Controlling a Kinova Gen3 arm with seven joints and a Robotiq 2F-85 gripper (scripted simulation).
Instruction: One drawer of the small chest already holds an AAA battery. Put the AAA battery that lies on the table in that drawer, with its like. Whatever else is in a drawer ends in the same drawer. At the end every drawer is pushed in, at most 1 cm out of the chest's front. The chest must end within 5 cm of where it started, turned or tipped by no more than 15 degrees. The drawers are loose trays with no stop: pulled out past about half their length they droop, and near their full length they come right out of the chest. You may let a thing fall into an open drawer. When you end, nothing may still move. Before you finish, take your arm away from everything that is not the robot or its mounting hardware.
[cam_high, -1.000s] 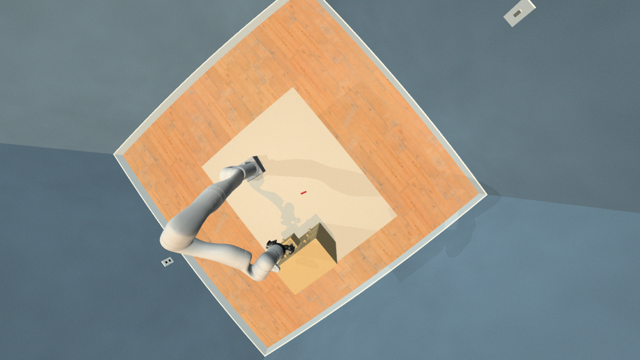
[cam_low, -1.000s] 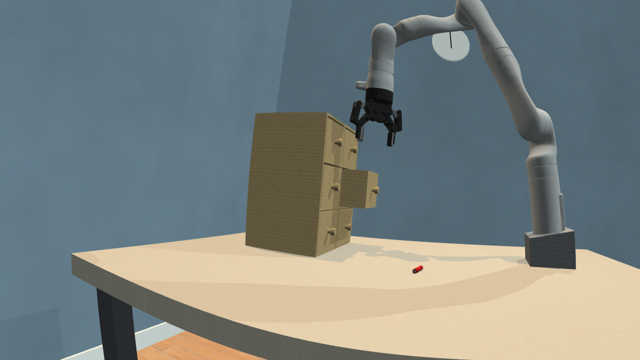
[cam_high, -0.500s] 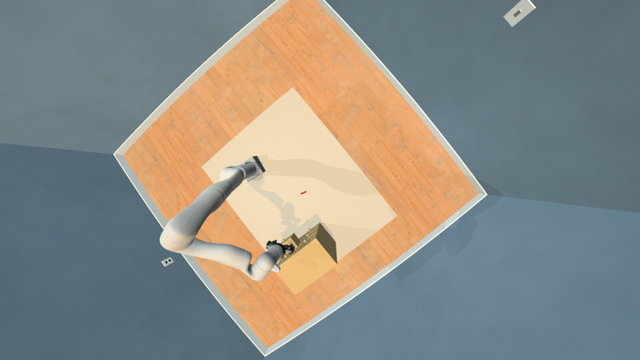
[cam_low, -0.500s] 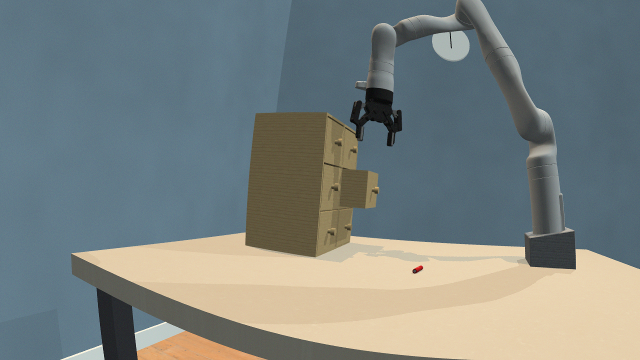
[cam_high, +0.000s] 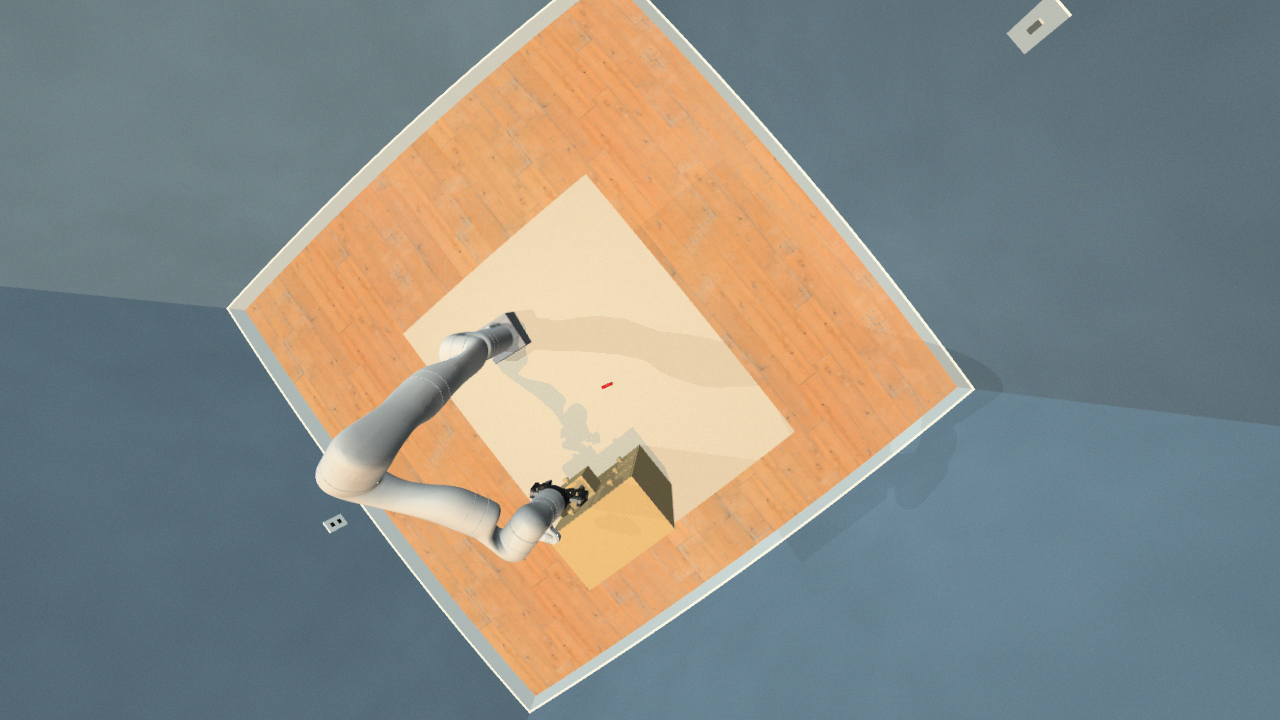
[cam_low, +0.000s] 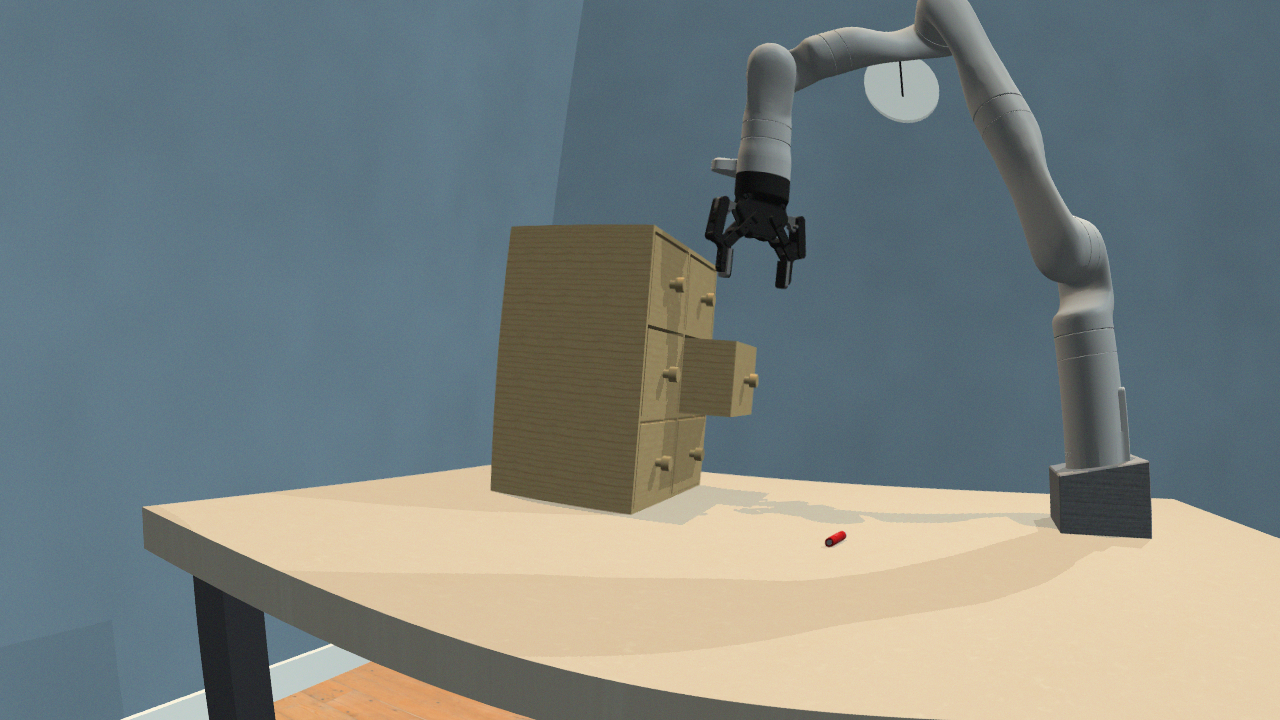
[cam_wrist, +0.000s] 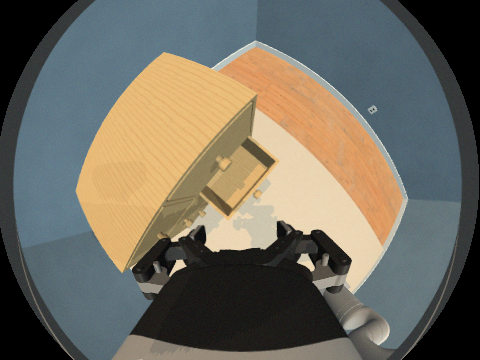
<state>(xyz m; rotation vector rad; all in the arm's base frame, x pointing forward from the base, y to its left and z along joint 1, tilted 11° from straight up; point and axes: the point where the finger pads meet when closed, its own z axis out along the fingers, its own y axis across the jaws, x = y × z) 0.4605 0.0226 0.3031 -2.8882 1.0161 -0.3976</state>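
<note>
The gripper (cam_high: 559, 492) (cam_low: 753, 273) (cam_wrist: 241, 231), spread wide and empty, hangs above the bench (cam_high: 586, 259) (cam_low: 429, 573) (cam_wrist: 300, 175); seen from the top, the red battery (cam_high: 606, 385) (cam_low: 835, 539) lies toward one o'clock, well apart, long axis roughly two to eight o'clock.

Arm (cam_high: 407, 416) (cam_low: 1011, 116) (cam_wrist: 357, 317) arched, wrist (cam_high: 532, 523) (cam_low: 767, 116) bent downward; hand (cam_high: 560, 494) (cam_low: 753, 271) (cam_wrist: 241, 231) pointing down, fingers spread wide, nothing between.

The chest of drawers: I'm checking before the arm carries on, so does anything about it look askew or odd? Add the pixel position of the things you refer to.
One middle-row drawer (cam_low: 718, 377) (cam_wrist: 235, 172) juts well out while the other five look shut. Nothing looks spilled or damaged.
</note>
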